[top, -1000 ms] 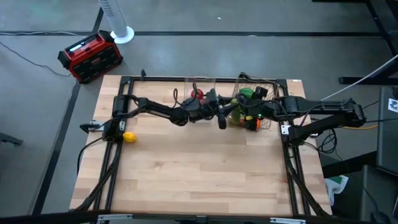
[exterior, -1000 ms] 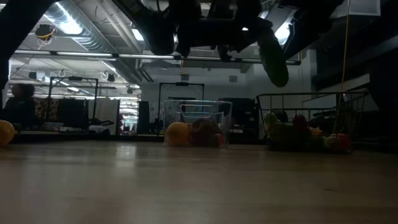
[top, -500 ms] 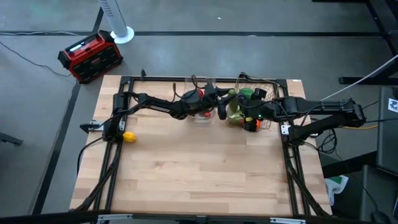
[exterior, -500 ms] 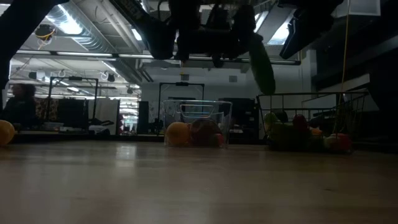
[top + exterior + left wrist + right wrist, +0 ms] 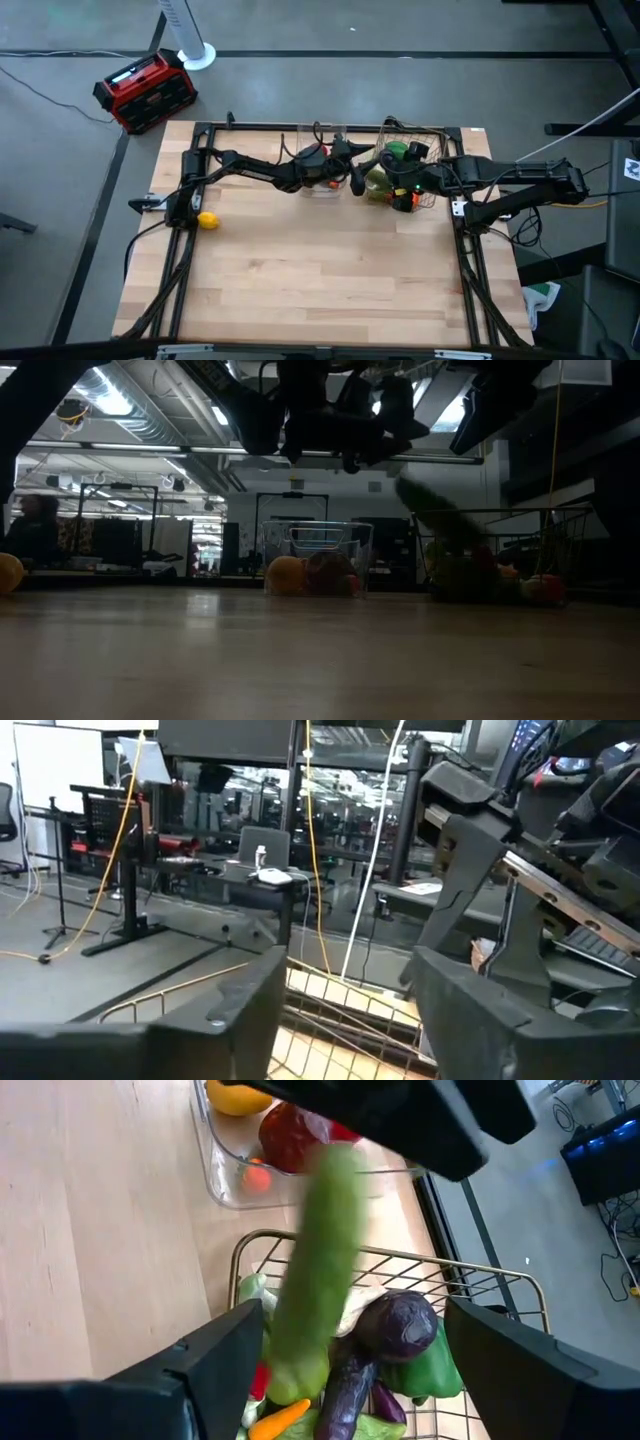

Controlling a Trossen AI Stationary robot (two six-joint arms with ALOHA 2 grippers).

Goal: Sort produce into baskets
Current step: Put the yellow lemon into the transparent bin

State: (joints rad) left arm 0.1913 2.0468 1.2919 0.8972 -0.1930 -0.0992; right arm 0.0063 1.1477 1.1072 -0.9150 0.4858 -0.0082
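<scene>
Loose cucumber (image 5: 318,1270) above wire basket (image 5: 480,1295)

I see the cucumber (image 5: 318,1260) only as a motion-blurred streak. The wire basket (image 5: 500,1285) is cut off by the frame edge, its lower produce hidden behind my fingers.

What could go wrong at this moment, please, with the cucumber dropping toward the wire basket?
The cucumber, blurred in mid-fall below the open left gripper, could strike the wire basket at its rim or bounce off the heaped eggplant and green pepper, landing on the table. The right gripper hangs open at the basket, so the falling cucumber might hit it.
</scene>
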